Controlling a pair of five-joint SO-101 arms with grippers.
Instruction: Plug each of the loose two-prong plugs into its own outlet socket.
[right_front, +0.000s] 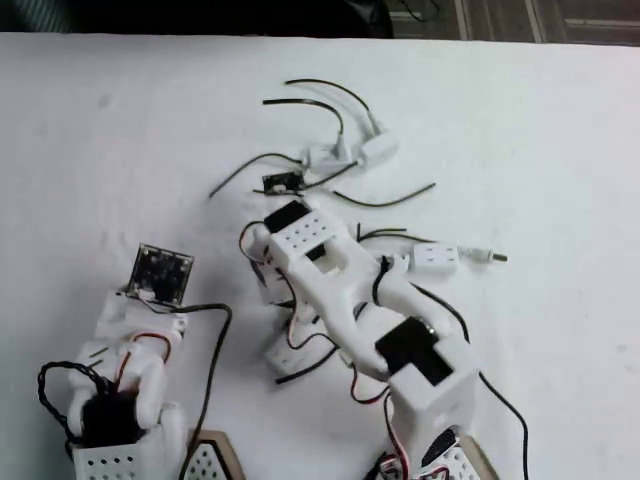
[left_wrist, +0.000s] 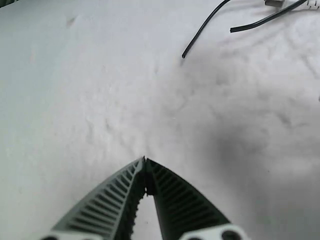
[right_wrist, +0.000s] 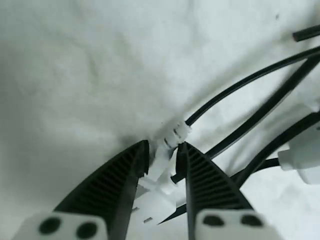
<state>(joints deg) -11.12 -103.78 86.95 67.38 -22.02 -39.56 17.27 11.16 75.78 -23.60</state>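
My right gripper (right_wrist: 162, 146) is shut on a white two-prong plug (right_wrist: 161, 167); the plug's black cable (right_wrist: 235, 90) runs out past the fingertips. In the high view the right arm's wrist (right_front: 300, 235) sits mid-table, just short of a small black part (right_front: 283, 182). A white outlet socket (right_front: 435, 257) lies to the wrist's right, with a metal-tipped piece (right_front: 490, 256) beside it. Two more white connectors (right_front: 352, 152) with black leads lie farther back. My left gripper (left_wrist: 145, 165) is shut on nothing, low over bare white cloth. The left arm (right_front: 140, 330) is at the near left.
Loose black cables (right_front: 385, 200) curve across the middle of the white cloth-covered table (right_front: 120, 130). A cable end (left_wrist: 184, 56) lies ahead of the left gripper. More cables (right_wrist: 280, 145) and a white connector (right_wrist: 300, 160) crowd beside the right gripper.
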